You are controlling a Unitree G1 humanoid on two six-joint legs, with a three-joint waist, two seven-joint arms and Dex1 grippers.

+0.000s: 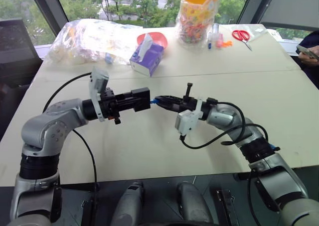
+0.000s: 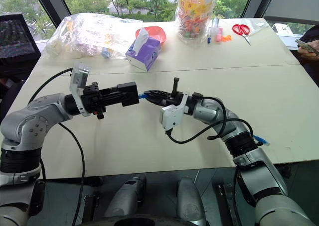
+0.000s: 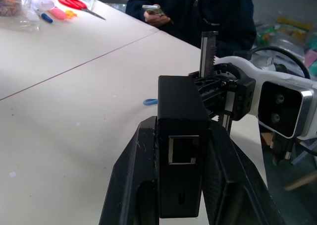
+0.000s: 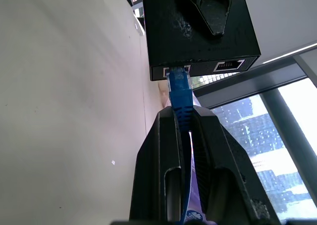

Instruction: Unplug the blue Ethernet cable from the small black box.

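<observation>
Cable plug first: the blue Ethernet cable (image 4: 179,88) is still seated in a port on the face of the small black box (image 4: 198,29), held up in the air above the middle of the white table (image 1: 279,91). The right gripper (image 4: 184,117) has its two fingers clenched on the cable just behind the plug, pointing across toward the other arm. The left gripper (image 3: 181,131) is clamped on the box from both sides, and the box's free port faces its wrist camera. The two grippers meet almost nose to nose, the box and plug between them. Farther back on the table stand a purple tissue box (image 1: 147,58), a crumpled clear plastic bag (image 1: 92,37), a jar of coloured sweets (image 1: 198,14) and red scissors (image 1: 241,36). A person (image 3: 198,9) sits at the table's far right edge, holding a phone (image 3: 153,9).
</observation>
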